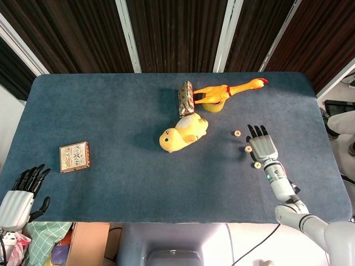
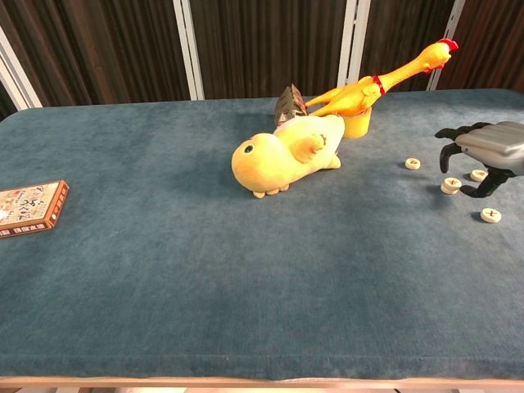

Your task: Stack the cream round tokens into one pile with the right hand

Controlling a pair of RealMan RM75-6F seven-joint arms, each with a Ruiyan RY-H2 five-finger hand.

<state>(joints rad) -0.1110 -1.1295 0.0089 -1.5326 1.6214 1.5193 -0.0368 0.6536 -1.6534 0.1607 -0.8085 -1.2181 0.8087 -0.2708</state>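
Several cream round tokens lie on the blue table (image 1: 111, 111) at the right. One token (image 2: 413, 164) (image 1: 237, 133) lies farthest left and another (image 2: 490, 215) (image 1: 257, 164) nearest the front. A third token (image 2: 478, 174) sits under my right hand. A small pile (image 2: 449, 185) (image 1: 248, 148) has one token lying on another. My right hand (image 2: 487, 151) (image 1: 262, 145) hovers palm down just right of that pile, fingers curved down and apart, holding nothing. My left hand (image 1: 22, 194) hangs off the table's near left corner with its fingers spread.
A yellow plush animal (image 1: 183, 132) lies mid-table. Behind it a rubber chicken (image 1: 230, 88) rests on a yellow cup (image 1: 212, 105), beside a small patterned box (image 1: 186, 97). A flat card box (image 1: 74, 156) lies at the left.
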